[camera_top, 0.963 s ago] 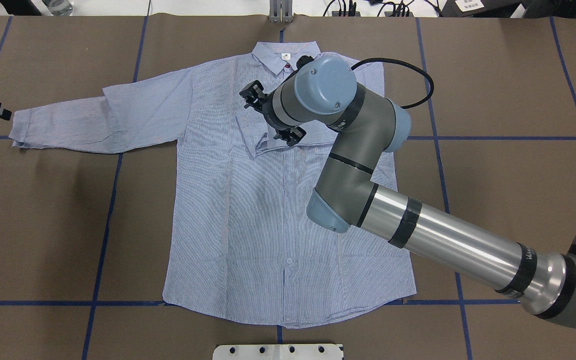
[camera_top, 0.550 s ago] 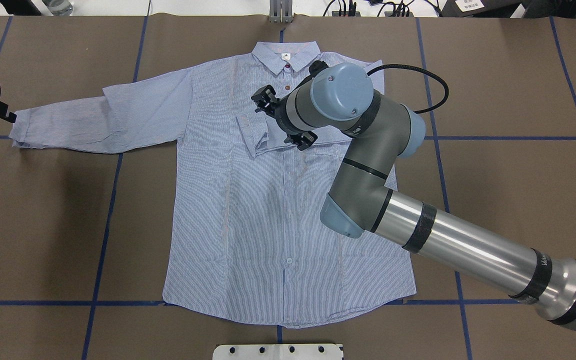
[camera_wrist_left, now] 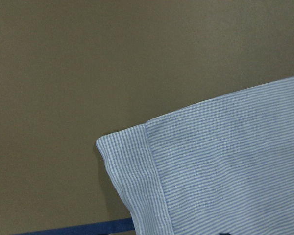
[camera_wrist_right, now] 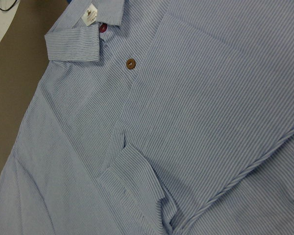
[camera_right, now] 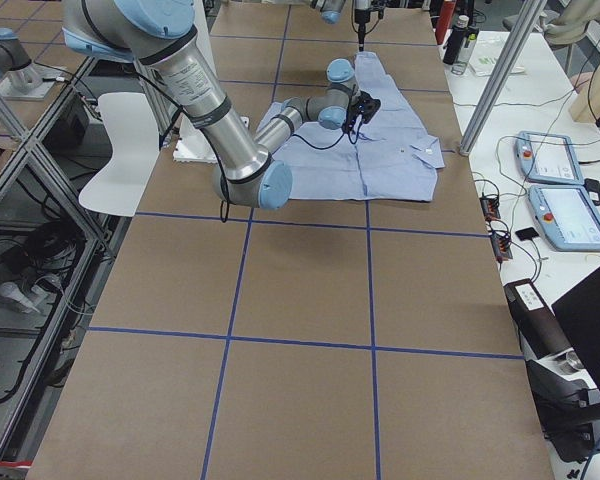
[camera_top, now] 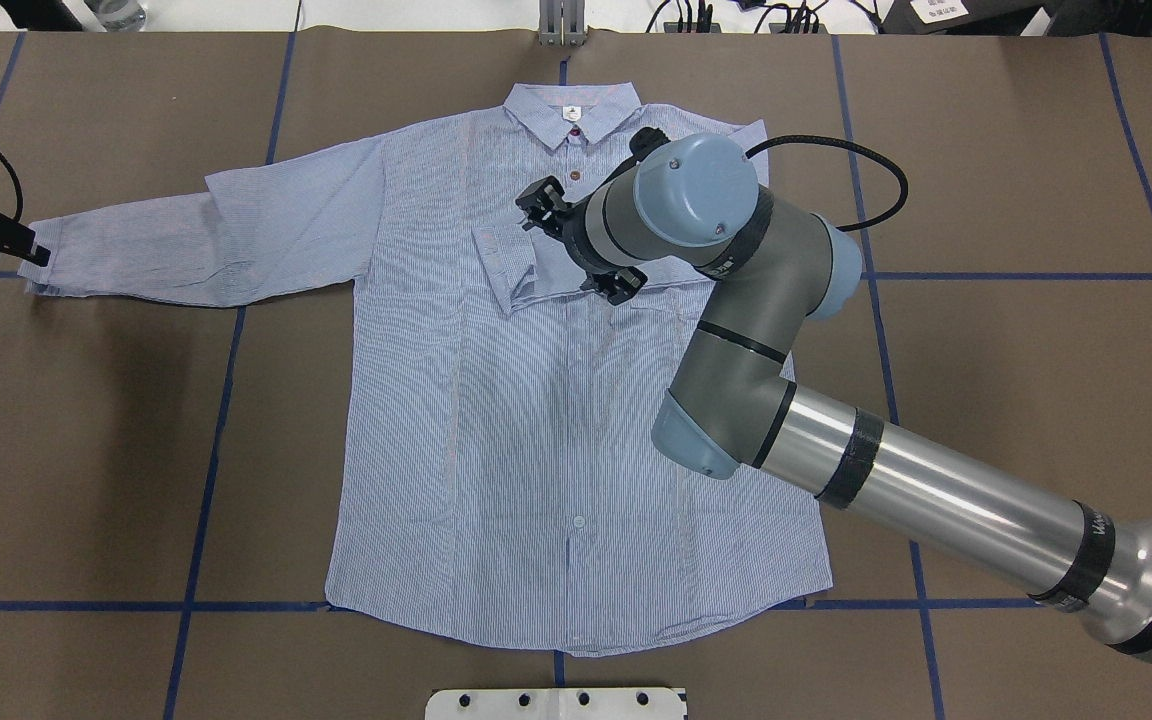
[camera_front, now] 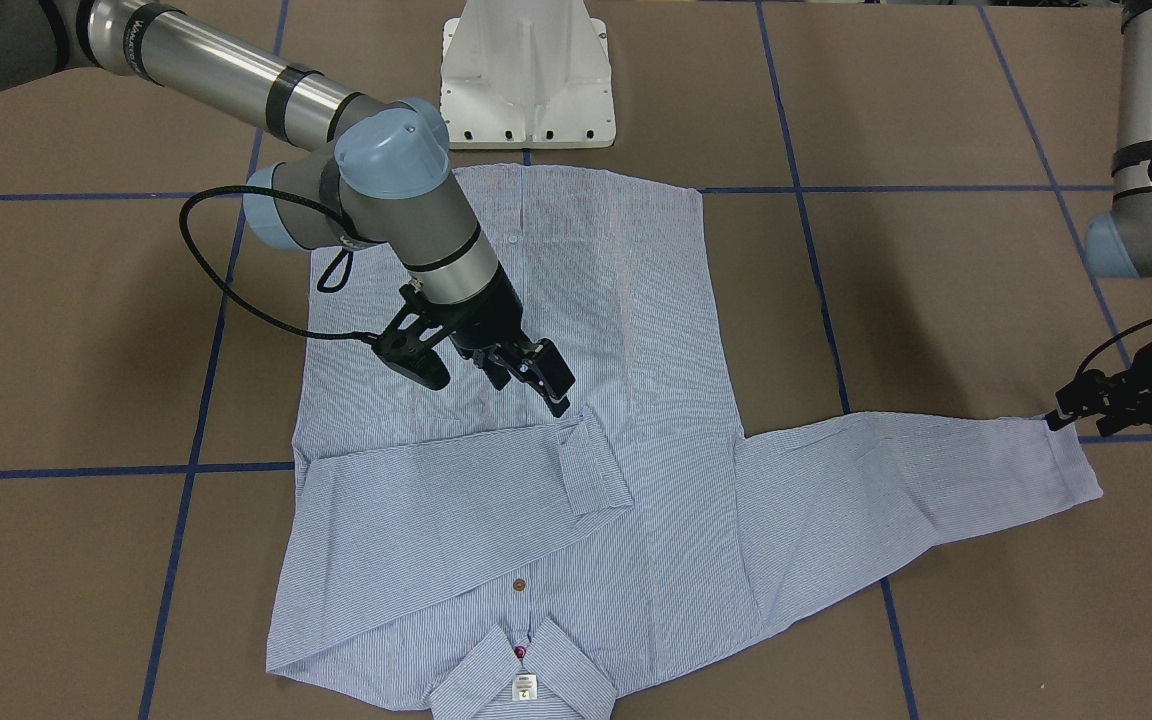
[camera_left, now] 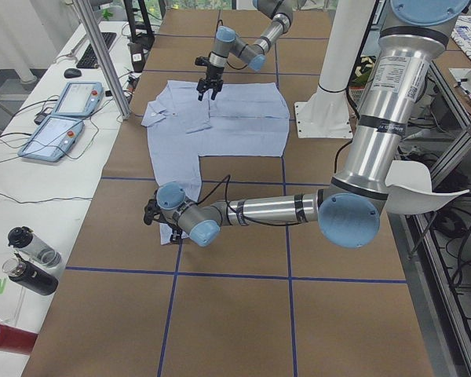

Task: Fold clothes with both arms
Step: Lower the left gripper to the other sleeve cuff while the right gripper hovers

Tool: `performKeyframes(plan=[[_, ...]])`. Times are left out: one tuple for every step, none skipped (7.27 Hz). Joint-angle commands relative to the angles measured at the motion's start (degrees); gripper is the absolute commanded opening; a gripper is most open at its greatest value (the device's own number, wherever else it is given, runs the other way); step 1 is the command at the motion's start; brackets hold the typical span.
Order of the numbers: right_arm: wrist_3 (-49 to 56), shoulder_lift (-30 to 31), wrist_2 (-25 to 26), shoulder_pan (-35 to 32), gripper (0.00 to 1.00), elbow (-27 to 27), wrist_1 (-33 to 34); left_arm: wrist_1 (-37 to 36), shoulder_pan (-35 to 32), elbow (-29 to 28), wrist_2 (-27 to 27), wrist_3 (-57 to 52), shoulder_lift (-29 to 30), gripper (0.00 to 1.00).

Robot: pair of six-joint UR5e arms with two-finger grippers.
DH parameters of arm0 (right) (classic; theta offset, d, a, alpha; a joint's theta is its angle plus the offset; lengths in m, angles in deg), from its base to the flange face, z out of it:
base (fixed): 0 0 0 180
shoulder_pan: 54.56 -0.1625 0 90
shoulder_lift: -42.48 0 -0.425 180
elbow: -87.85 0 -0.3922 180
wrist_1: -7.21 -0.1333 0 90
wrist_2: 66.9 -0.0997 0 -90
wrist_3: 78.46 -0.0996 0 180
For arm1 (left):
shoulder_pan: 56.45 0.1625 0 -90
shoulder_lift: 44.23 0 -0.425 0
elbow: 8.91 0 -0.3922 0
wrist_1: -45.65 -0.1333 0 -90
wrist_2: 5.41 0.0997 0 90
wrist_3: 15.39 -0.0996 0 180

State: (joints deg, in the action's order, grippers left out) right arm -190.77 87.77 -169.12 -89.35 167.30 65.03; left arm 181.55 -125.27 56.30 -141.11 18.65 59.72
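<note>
The striped shirt (camera_top: 496,430) lies flat, front up, collar (camera_top: 571,110) at the far edge. One sleeve is folded across the chest, its cuff (camera_top: 504,265) near the button line, also in the right wrist view (camera_wrist_right: 132,181). My right gripper (camera_front: 534,385) hovers open just beside that cuff and holds nothing; from overhead it (camera_top: 561,240) is partly hidden under its own wrist. The other sleeve lies stretched out, its cuff (camera_top: 41,265) at my left gripper (camera_top: 21,248), which looks open at the cuff's edge (camera_front: 1066,412). The left wrist view shows only the cuff corner (camera_wrist_left: 137,166).
The brown table (camera_top: 986,400) has blue tape grid lines. The white pedestal base (camera_front: 526,80) stands at the shirt's hem side. A side bench with tablets (camera_left: 63,118) and bottles (camera_left: 27,259) runs beyond the table's far edge.
My right gripper has moved slightly right, still just beside the folded cuff, which stays put. My left gripper has moved in to the stretched sleeve's cuff.
</note>
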Motion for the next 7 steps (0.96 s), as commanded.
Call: performKeyframes(plan=[[0.08,0.59,0.00,-0.02,0.99,-0.08,-0.16,0.42,0.17,0.10,-0.09,0.06,-0.50,0.60],[0.08,0.59,0.00,-0.10,0.99,-0.08,-0.25,0.42,0.17,-0.34,-0.09,0.06,-0.59,0.59],[0.08,0.59,0.00,-0.10,0.99,-0.08,-0.25,0.42,0.17,-0.78,-0.09,0.06,-0.59,0.59],[0.08,0.59,0.00,-0.10,0.99,-0.08,-0.25,0.42,0.34,-0.96,-0.09,0.06,-0.59,0.58],[0.08,0.59,0.00,-0.10,0.99,0.01,-0.25,0.51,0.95,-1.05,-0.09,0.06,-0.59,0.57],[0.08,0.51,0.00,-0.10,0.99,0.10,-0.16,0.42,1.05,-1.13,-0.09,0.15,-0.59,0.56],[0.08,0.59,0.00,-0.10,0.99,0.10,-0.16,0.51,1.22,-1.13,-0.09,0.15,-0.59,0.53]])
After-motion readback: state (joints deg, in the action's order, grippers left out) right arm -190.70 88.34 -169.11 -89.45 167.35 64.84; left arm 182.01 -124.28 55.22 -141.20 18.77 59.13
